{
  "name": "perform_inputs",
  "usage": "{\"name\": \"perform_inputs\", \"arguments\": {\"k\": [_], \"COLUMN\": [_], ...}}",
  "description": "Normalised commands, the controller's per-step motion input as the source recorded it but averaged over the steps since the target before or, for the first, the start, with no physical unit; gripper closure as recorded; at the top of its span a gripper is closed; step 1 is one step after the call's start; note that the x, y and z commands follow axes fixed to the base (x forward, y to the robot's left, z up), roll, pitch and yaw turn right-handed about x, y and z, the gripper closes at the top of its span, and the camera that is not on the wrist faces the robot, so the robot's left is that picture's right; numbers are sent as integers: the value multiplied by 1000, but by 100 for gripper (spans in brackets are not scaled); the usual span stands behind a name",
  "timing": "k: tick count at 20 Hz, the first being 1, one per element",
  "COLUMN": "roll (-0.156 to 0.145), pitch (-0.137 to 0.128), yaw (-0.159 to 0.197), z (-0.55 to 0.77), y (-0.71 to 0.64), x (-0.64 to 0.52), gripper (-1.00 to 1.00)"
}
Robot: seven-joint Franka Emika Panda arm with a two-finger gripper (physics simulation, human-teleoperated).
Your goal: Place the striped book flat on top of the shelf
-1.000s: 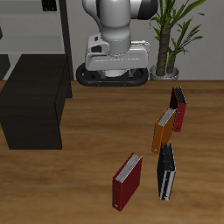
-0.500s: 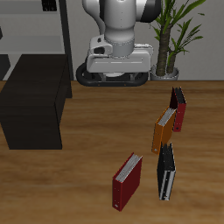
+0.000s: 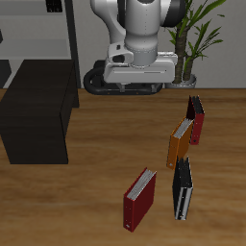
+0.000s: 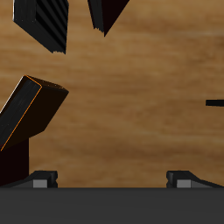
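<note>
While books stand upright, a potted palm (image 3: pixel 197 38) backs the wooden table (image 3: pixel 96 192).

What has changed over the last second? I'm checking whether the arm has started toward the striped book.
Only the arm moved, swinging sideways toward the books' side of the table. Nothing was gripped. The striped book, other books and the shelf stayed put.

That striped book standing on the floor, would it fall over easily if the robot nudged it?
Probably. The striped book stands upright on a narrow edge with nothing propping it, so a sideways push would likely tip it. It looks thin and stiff, so it should keep its shape if gripped.
</note>
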Motion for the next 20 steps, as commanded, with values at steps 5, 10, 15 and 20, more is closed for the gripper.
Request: {"name": "perform_inputs", "arguments": {"k": [5, 10, 15, 20], "roll": [51, 23, 44, 31], "pitch": [-49, -2, -9, -4], "yaw": [35, 17, 47, 24], "z": [-31, -3, -28, 15], "y": [551, 146, 239, 49], "x": [170, 168, 373, 232], "gripper": [-100, -100, -100, -100]}}
